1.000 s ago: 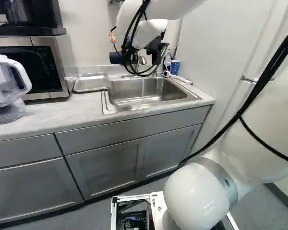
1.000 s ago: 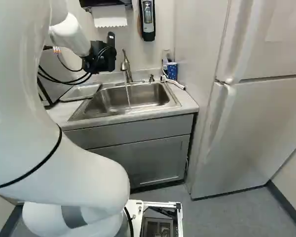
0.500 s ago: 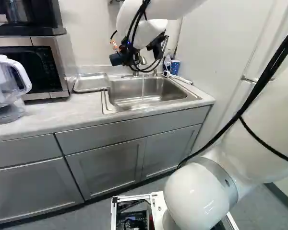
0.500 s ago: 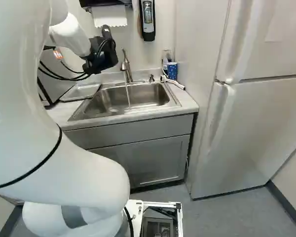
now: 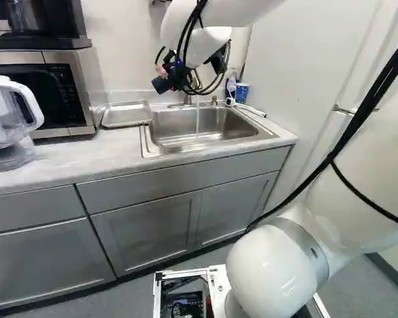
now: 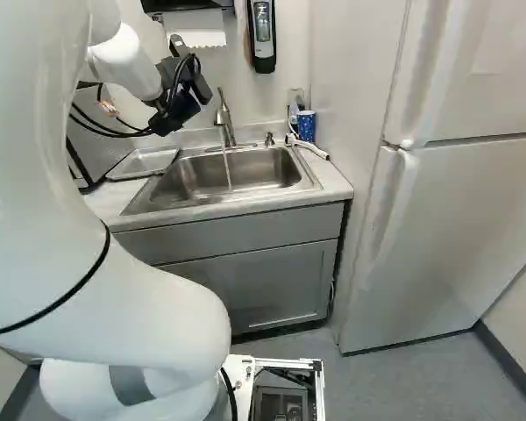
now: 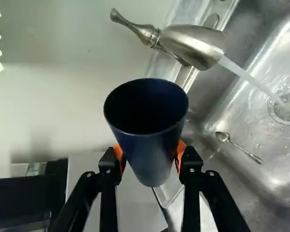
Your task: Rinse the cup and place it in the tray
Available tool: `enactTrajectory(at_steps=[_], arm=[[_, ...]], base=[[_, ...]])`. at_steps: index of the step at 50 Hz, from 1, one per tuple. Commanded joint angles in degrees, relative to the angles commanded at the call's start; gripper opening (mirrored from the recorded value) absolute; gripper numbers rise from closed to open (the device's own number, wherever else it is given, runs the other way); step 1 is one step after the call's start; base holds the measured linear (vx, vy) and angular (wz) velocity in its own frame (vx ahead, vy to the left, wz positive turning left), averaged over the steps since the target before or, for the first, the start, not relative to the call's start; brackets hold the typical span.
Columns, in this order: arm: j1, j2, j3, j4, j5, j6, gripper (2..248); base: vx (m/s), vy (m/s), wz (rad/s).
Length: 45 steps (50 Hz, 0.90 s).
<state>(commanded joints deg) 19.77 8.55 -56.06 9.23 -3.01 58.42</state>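
Pitcher (image 5: 0, 116) nr microwave (image 5: 65, 93); fridge (image 6: 447, 228) at R, right base vw.

Bright light fills the scene, glare streaking the sink (image 7: 251, 121).

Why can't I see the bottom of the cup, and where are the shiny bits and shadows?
Wrist view: the cup's inside is too dark to show its bottom; bright glare on the metal sink; a soft, smudgy shadow on the wall. Left base view: the sink gleams too.
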Motion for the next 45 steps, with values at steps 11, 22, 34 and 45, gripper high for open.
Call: enactTrajectory(at_steps=[11,22,34,45], arm=[[0.0,0.0,0.0,0.0,0.0,-6.63,121],[0.0,0.0,0.0,0.0,0.0,-13.26,121],[0.0,0.0,0.0,0.0,0.0,-20.48,121],[0.0,0.0,0.0,0.0,0.0,-27.1,121]], base=[[0.0,0.0,0.0],[0.0,0.0,0.0],[0.0,0.0,0.0],[0.0,0.0,0.0]])
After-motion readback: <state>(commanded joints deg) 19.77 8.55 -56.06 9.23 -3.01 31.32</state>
